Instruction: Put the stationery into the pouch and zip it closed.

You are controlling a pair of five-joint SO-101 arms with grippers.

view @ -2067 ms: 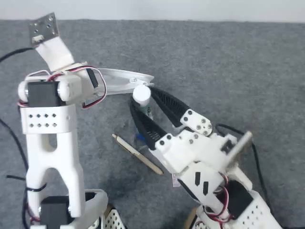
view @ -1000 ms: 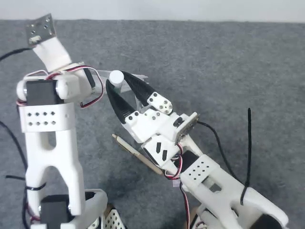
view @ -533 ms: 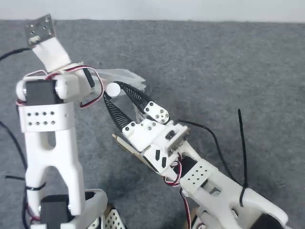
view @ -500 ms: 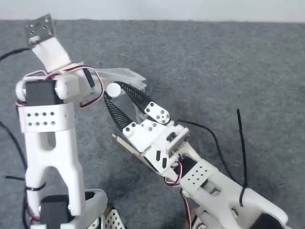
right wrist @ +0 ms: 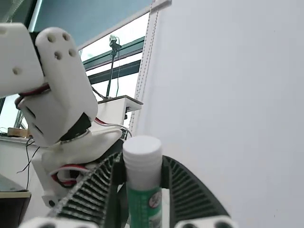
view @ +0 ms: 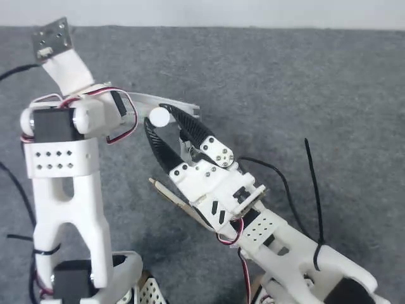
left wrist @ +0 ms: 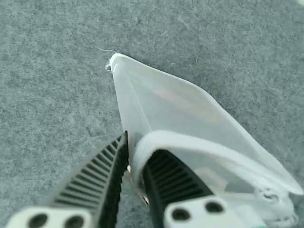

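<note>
Nearest the arm bases, a tan pen (view: 166,191) lies flat on the grey surface (view: 304,82), outside any container, with its near end hidden under the right arm.

Just beyond it, the right end effector (view: 156,120) is clamped on a glue stick (right wrist: 142,190), one ribbed black finger on each side of the green body. Only the top of the white cap stands above the fingertips. From the high view the cap sits just beside the pouch's edge; whether it touches cannot be told. The stick is not inside the pouch.

Farther off, the translucent pouch (left wrist: 175,109) is held above the surface by the left end effector (left wrist: 135,149), which is closed on the pouch wall next to the white zipper band (left wrist: 209,152). One finger seems to sit inside the mouth, the other outside. The mouth gapes open and unzipped. Its closed far corner points away over the surface. What lies inside cannot be made out through the cloudy wall.
</note>
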